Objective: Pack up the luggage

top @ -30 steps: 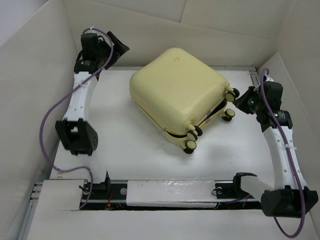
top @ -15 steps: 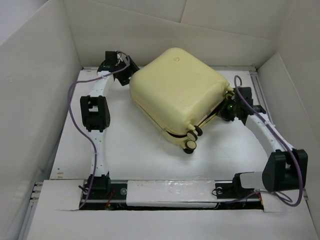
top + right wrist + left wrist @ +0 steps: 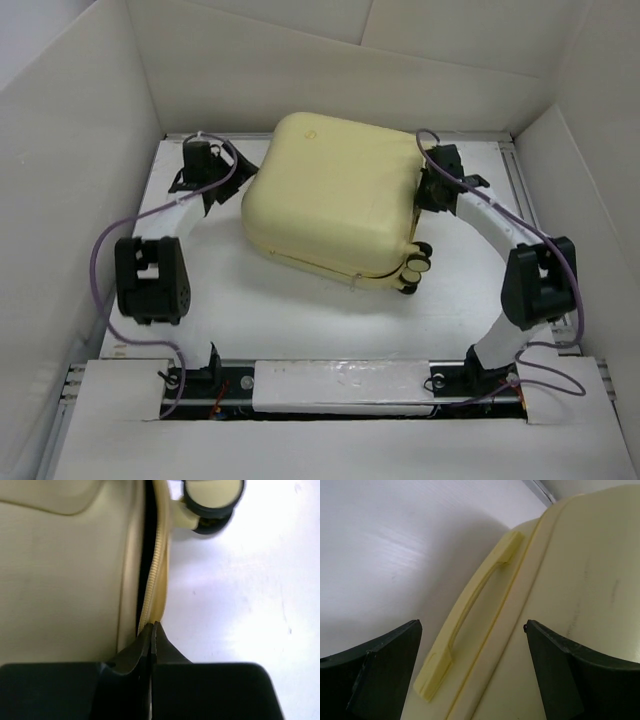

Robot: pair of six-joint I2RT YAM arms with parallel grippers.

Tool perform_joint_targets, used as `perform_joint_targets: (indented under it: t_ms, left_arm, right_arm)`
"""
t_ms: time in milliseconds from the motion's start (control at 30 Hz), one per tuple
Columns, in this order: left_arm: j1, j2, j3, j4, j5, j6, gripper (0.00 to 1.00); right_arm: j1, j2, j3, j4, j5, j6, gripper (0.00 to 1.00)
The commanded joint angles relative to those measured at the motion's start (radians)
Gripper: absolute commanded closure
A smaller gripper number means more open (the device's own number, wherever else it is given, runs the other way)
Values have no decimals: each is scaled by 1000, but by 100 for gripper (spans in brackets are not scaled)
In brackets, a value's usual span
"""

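Shifted leftward and turned since a second ago, the luggage [image 3: 330, 200] is now lying at the upper centre of the table [image 3: 300, 320], its wheels [image 3: 415, 266] pointing lower right. The left gripper [image 3: 472, 630] is hovering at its left side, jaws wide apart on either side of the carry handle [image 3: 470, 600], apart from it. The right gripper [image 3: 151, 627] is holding its jaws pressed together at the zip seam [image 3: 157, 565] on the right side.

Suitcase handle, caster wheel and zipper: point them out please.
handle [image 3: 464, 609], left wrist view, middle of its bar.
caster wheel [image 3: 212, 491], right wrist view, cream wheel face.
zipper [image 3: 156, 565], right wrist view, teeth along the seam.
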Motion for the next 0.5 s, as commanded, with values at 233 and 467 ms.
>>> perform_joint_targets:
  t_ms: [233, 467]
  left_arm:
    - [-181, -545, -468, -247, 155, 73, 20]
    - [-167, -732, -131, -453, -190, 99, 16]
  right_arm:
    - [152, 453, 788, -68, -600, -45, 100]
    - [91, 331, 930, -92, -672, -34, 85]
